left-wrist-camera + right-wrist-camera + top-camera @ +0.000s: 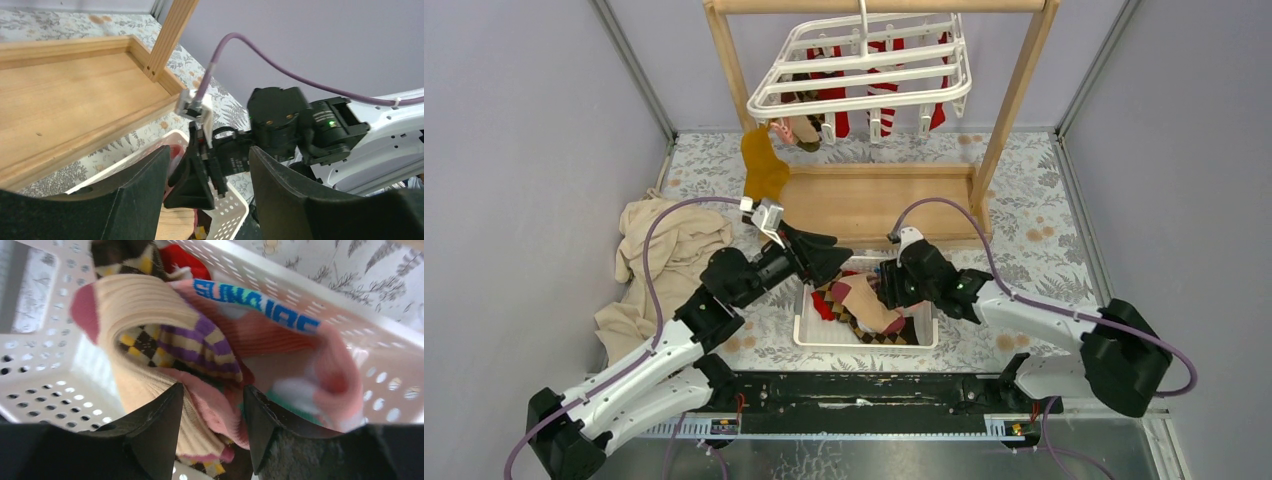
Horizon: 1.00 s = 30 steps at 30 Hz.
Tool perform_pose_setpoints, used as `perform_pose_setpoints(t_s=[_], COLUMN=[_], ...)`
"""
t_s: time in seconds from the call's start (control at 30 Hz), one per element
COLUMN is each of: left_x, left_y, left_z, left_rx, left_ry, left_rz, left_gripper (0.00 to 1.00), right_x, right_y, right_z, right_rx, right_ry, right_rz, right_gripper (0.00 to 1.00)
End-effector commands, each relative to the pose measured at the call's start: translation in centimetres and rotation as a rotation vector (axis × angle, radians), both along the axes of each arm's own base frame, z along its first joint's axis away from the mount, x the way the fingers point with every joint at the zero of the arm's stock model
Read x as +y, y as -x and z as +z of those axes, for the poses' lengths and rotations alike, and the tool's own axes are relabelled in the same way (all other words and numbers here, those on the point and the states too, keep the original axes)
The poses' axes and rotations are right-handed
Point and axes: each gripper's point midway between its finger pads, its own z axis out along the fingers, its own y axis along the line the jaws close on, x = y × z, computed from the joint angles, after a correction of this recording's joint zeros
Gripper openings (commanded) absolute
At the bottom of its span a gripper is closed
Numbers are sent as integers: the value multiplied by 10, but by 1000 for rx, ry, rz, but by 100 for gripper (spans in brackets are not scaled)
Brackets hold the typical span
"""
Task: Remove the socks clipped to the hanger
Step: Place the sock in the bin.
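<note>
Right end effector (212, 388) — parted, over socks (150, 305)

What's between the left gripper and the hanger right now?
Top view: only the wooden rack's base board lies between the left gripper and the hanger. The mustard sock hangs left of that line.

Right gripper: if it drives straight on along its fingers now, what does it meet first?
The heap of socks in the white basket, most likely the pink fold showing between the open fingers of the right gripper. It looks very close, perhaps touching already; depth is unclear.
</note>
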Motion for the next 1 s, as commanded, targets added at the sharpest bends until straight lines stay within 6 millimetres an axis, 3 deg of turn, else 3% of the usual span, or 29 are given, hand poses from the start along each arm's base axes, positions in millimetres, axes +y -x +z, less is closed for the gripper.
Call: perform_pose_setpoints(t_s=[0.0, 0.13, 0.23, 0.43, 0.7, 0.83, 0.97], left_x=[1, 8, 5, 12, 25, 33, 45], left_y=[4, 4, 7, 1, -3, -6, -8], left_z=[-9, -19, -21, -26, -31, -36, -40], left_rx=[16, 44, 69, 99, 115, 128, 138], left_ry=[-39, -71, -63, -80, -64, -66, -52], left_rz=[9, 45, 32, 91, 165, 213, 272], left_gripper=[67, 68, 68, 68, 68, 68, 68], right_x=[16, 13, 15, 8, 3, 7, 23], right_y=[-13, -17, -17, -8, 16, 10, -10], right_z=[-15, -38, -39, 1, 55, 91, 123], right_rx=[-16, 4, 7, -47, -120, -247, -387], right_ry=[-58, -20, -10, 14, -133, -247, -324], right_rz=[-59, -101, -108, -102, -44, -25, -19], right_gripper=[54, 54, 54, 57, 59, 59, 60])
